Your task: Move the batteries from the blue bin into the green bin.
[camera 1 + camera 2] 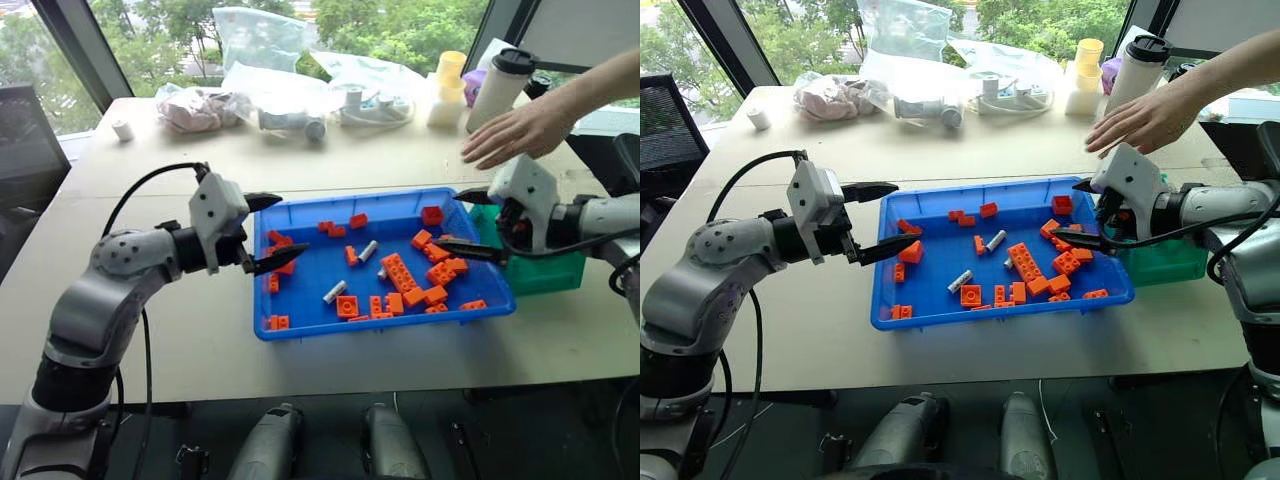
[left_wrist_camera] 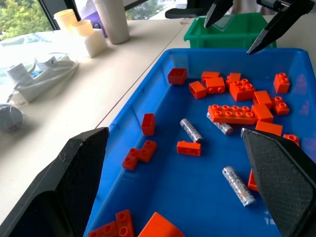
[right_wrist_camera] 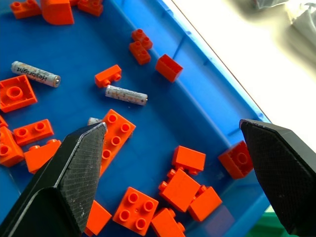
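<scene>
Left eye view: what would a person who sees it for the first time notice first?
The blue bin in the middle of the table, strewn with orange bricks and a few silver batteries. Both open grippers, left gripper and right gripper, hover over its two ends. Beyond it, a person's hand reaches over the table.

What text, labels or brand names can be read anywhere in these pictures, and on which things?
Battery beside the square orange brick in the blue bin: a printed brand word along its side, roughly "Hebright"; the reading is uncertain.
Second battery: small print, too small to read.
Third battery, seen from the left wrist: print too blurred to read.
Orange bricks, green bin: no text seen.
</scene>
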Available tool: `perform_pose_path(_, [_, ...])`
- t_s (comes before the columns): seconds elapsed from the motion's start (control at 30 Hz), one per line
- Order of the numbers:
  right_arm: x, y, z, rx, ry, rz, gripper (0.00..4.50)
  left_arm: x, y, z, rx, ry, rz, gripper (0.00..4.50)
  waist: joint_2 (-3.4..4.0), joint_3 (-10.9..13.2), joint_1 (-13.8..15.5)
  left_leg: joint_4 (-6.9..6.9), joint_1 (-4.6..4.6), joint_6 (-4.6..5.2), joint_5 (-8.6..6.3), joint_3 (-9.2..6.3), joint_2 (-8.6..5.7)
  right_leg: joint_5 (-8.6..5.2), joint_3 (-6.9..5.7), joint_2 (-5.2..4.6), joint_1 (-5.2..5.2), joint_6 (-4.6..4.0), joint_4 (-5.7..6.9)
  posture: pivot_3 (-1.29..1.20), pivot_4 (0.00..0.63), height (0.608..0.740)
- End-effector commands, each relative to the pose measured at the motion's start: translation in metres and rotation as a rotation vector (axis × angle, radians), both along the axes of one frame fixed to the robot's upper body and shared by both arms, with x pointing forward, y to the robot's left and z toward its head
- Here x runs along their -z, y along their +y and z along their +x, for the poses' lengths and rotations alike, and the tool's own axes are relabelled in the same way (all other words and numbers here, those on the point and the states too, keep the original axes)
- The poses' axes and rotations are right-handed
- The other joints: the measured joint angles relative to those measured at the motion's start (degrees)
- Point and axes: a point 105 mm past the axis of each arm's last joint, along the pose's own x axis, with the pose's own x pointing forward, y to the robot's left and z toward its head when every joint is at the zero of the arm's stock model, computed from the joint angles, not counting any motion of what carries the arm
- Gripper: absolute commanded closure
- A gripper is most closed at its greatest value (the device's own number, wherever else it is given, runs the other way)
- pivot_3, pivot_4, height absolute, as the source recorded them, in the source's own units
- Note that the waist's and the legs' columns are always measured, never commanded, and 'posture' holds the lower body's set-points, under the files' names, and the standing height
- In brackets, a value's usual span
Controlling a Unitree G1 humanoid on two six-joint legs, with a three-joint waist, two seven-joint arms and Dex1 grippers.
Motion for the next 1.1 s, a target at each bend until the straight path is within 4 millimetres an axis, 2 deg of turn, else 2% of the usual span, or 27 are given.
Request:
perform_pose_path(0.03, [-0.011, 0.01, -0.004, -0.048, -0.043, 0.0, 0.03, -0.011, 0.002, -0.004, 0.005, -0.036, -0.016, 0.0, 0.0, 0.0, 0.0, 0.0, 0.0, 0.0, 0.0, 0.0, 0.0, 0.0, 0.0, 0.0, 0.0, 0.0, 0.0, 0.0, 0.15, 0.74])
perform_pose_path(0.2, [-0.005, 0.024, -0.01, -0.108, -0.02, 0.001, 0.03, -0.01, -0.002, -0.005, 0.01, -0.034, -0.024, 0.0, 0.0, 0.0, 0.0, 0.0, 0.0, 0.0, 0.0, 0.0, 0.0, 0.0, 0.0, 0.0, 0.0, 0.0, 0.0, 0.0, 0.15, 0.74])
perform_pose_path(0.57, [-0.001, 0.027, -0.01, -0.125, -0.009, -0.001, 0.03, -0.011, 0.002, -0.007, -0.009, -0.039, -0.016, 0.0, 0.0, 0.0, 0.0, 0.0, 0.0, 0.0, 0.0, -0.01, 0.0, 0.0, 0.0, 0.0, 0.0, 0.0, 0.0, 0.0, 0.15, 0.74])
perform_pose_path(0.83, [0.002, 0.039, -0.013, -0.18, -0.004, -0.001, 0.03, -0.01, 0.003, -0.006, -0.009, -0.037, -0.012, 0.0, 0.0, 0.0, 0.0, 0.0, 0.0, 0.0, 0.0, -0.01, 0.0, 0.0, 0.0, 0.0, 0.0, 0.0, 0.0, 0.0, 0.15, 0.74])
perform_pose_path(1.1, [0.02, 0.084, -0.006, -0.334, 0.027, 0.002, 0.03, -0.01, 0.002, -0.004, -0.006, -0.038, -0.013, 0.0, -0.01, 0.0, -0.3, -0.02, 0.01, -0.04, 0.02, -0.03, 0.02, 0.0, -0.01, 0.03, -0.01, 0.0, 0.01, 0.0, 0.15, 0.74])
